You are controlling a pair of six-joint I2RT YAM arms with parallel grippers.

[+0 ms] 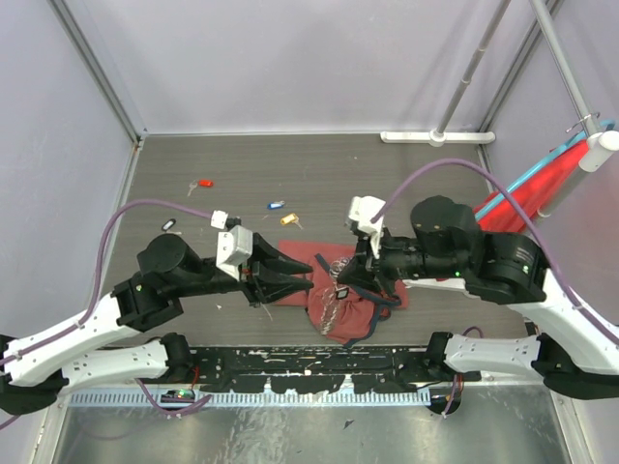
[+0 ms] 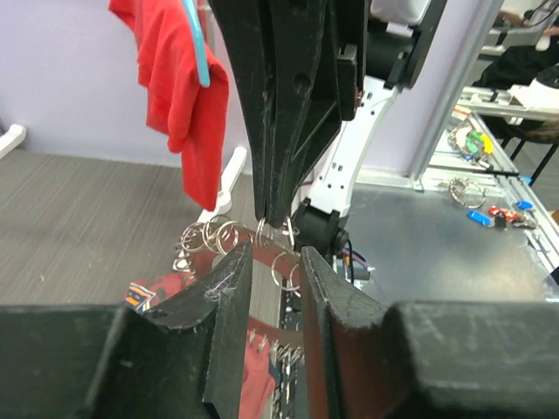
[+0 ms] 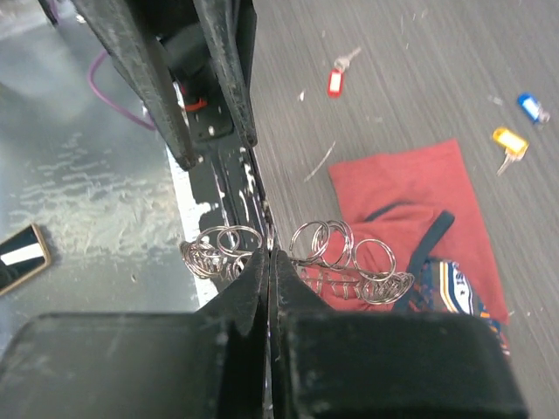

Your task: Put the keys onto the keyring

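Grey tabletop, red bag beneath keyring.

The top view looks down from behind the arms over the whole worktop. Wrist views sit close behind the left claw and right claw, facing each other; all 3 share the keyring.

L gripper & R gripper at keyring, over red bag.

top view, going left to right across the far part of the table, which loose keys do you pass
black key → red key → blue key → yellow key
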